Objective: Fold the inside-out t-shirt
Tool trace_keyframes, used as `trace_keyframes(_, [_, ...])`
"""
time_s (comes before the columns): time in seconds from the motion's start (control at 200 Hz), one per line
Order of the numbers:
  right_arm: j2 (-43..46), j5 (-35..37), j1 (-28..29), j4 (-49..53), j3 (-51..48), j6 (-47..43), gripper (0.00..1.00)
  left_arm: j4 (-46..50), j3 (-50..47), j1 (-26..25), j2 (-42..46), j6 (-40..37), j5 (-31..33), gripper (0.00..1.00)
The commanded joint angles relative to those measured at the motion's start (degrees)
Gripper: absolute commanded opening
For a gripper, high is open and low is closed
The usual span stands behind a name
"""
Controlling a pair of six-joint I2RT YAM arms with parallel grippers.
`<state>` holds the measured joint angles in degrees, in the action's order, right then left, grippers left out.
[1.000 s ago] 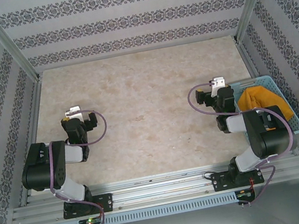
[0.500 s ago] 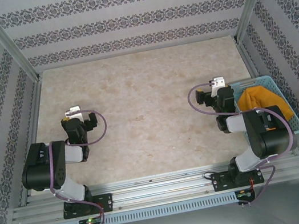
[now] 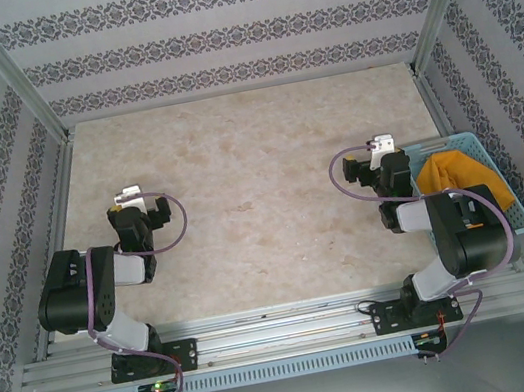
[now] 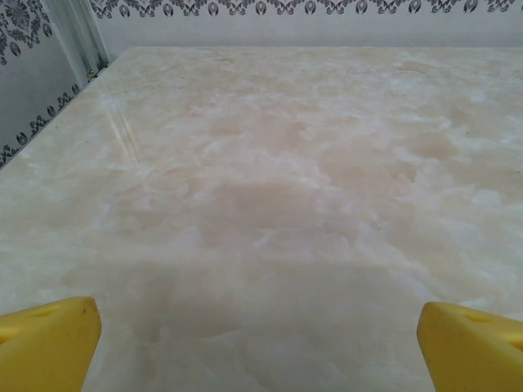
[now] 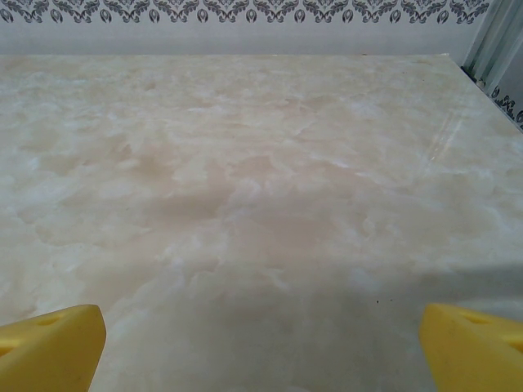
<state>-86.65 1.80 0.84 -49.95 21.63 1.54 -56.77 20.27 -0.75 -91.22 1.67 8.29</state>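
The mustard-orange t-shirt point(image 3: 446, 172) lies bunched inside a light-blue plastic basket point(image 3: 505, 181) at the table's right edge, partly hidden by the right arm. My right gripper point(image 3: 381, 145) sits just left of the basket, well above the table's surface. Its yellow fingertips point(image 5: 49, 347) stand wide apart at the frame's bottom corners, nothing between them. My left gripper point(image 3: 128, 195) hovers above the left side of the table, far from the shirt. Its yellow fingertips point(image 4: 45, 343) are likewise spread wide over bare marble.
The marble-patterned tabletop point(image 3: 245, 158) stretches between and beyond both arms. Patterned walls point(image 3: 213, 32) with metal corner posts point(image 3: 13, 77) close in the back and sides. A metal rail point(image 3: 286, 334) runs along the near edge under the arm bases.
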Motion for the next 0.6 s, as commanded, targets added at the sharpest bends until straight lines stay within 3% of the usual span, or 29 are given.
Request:
trace_keyframes(0.0, [0.21, -1.28, -0.24, -1.18, 0.59, -0.16, 0.98, -0.32, -0.73, -0.56, 2.69, -1.33, -2.26, 1.00])
trace_keyframes(0.225, [6.75, -0.62, -0.14, 2.90, -0.31, 0.17, 0.98, 13.67, 0.77, -1.18, 16.10, -1.57, -1.65, 1.00])
trace_keyframes(0.43, [17.61, -1.58, 0.34, 21.40, 5.52, 0.97, 0.98, 29.75, 5.76, -1.27, 28.01, 5.90, -1.35, 1.00])
trace_keyframes(0.6, [25.71, -2.10, 0.15, 40.53, 17.07, 9.80, 0.98, 48.63, 15.17, -1.20, 34.11, 15.69, -5.49, 1.00])
